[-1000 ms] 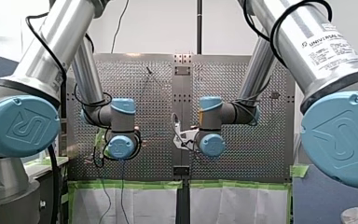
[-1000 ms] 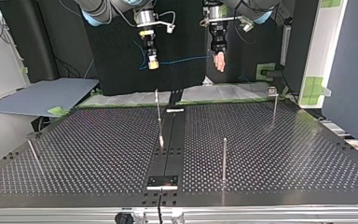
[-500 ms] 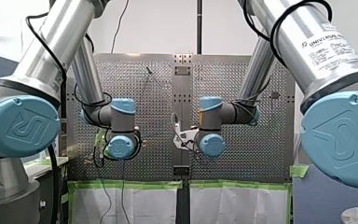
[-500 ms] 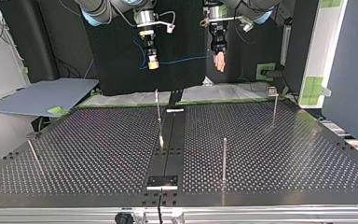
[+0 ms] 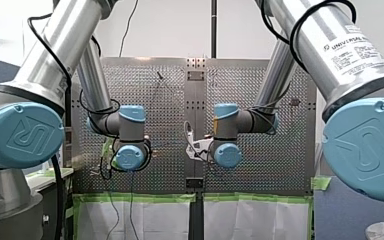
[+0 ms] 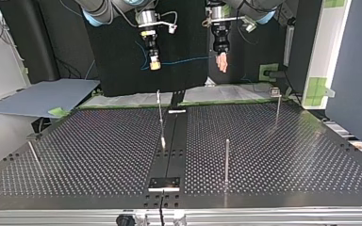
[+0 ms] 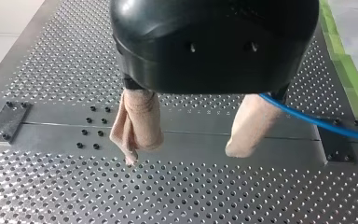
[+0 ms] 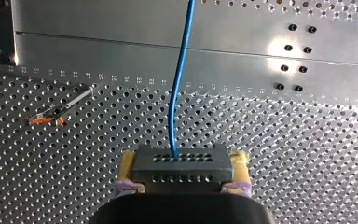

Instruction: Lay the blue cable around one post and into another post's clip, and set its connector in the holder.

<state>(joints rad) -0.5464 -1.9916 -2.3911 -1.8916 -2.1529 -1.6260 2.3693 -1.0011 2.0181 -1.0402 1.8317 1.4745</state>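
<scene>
In the top view both grippers hang high above the far side of the perforated table (image 6: 99, 141). My right gripper (image 6: 154, 65), with yellow pads, is shut on the dark grey connector (image 8: 182, 164). The blue cable (image 8: 179, 84) leaves the connector ahead of the fingers. It runs level across to my left gripper (image 6: 222, 62). That gripper (image 7: 193, 140) is open, its beige pads (image 7: 137, 123) apart, and the cable (image 7: 317, 120) passes close by one pad. A clip-topped post (image 6: 276, 104) and a plain post (image 6: 226, 160) stand at the top view's right. Bolted plates lie on the middle rail.
A thin post (image 6: 160, 110) with an orange mark stands near the rail, and a leaning rod (image 6: 34, 153) at the top view's left. A grey board (image 6: 42, 96) lies beyond the table. In the front view the wrists (image 5: 128, 155) (image 5: 226, 154) hide both grippers.
</scene>
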